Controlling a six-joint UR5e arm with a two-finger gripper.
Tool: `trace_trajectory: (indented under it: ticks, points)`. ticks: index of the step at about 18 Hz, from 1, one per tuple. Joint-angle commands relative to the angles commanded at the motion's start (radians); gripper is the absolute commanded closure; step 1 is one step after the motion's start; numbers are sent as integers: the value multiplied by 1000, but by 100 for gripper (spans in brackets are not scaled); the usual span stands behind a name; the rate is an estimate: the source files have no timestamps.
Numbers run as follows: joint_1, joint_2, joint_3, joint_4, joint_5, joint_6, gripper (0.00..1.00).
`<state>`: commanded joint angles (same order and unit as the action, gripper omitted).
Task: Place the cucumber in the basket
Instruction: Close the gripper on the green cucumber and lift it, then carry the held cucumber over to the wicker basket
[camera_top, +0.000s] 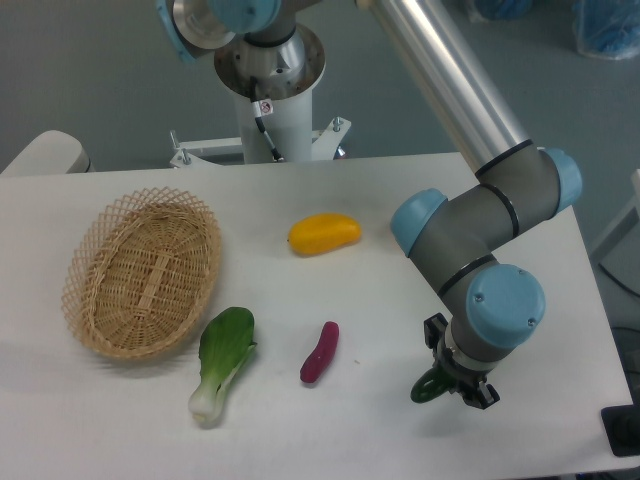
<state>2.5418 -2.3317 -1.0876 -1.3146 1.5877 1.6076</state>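
A white counter (380, 420) carries the basket (143, 272) at far left, then bok choy (223, 360), yellow fruit (324, 233) and purple piece (320, 352), while at near right the fingers (452, 385) grip the dark cucumber (426, 389), mostly hidden beneath them.

Cucumber (428, 388) mostly hidden under the wrist, only a dark green end showing. Claw (458, 388) fingers visible below the wrist, closed on the cucumber. Desk (400, 440) cut off at bottom edge. Blue objects top right cropped, unidentifiable.
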Motion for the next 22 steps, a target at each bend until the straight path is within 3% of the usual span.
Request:
trace_trajectory:
  ticks: [13,22]
  points:
    - [-24,23,-37,-5,-5,-15,85]
    - [-80,156,-211,-5,-43,-15,86]
